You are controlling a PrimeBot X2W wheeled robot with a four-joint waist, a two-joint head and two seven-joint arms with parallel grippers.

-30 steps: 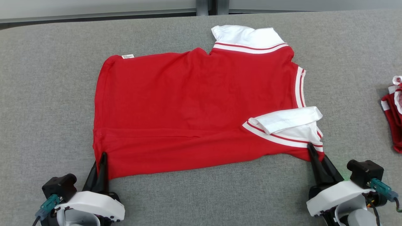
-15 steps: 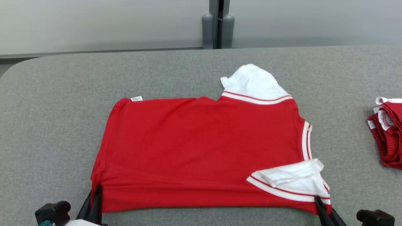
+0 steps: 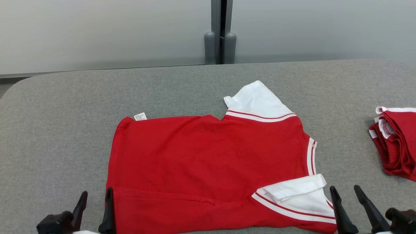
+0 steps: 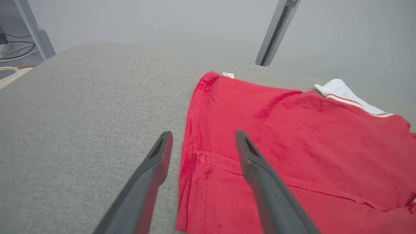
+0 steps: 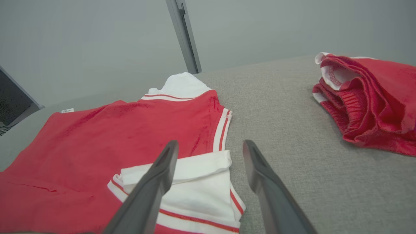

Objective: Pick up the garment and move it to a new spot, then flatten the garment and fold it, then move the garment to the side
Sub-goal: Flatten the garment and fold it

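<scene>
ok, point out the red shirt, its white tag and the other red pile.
red shirt (image 3: 208,156): head view, middle of the red body.
white tag (image 3: 140,116): head view, centre of the label at the far left corner.
red pile (image 5: 373,107): right wrist view, red folds at its middle.

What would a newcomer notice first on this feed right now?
The bright red shirt stands out first, spread flat in the middle of the grey table. Next comes a crumpled red garment at the table's right side. Both grippers stand open at the shirt's near corners: the left gripper straddling the hem corner, the right gripper at the folded-over white sleeve.
</scene>
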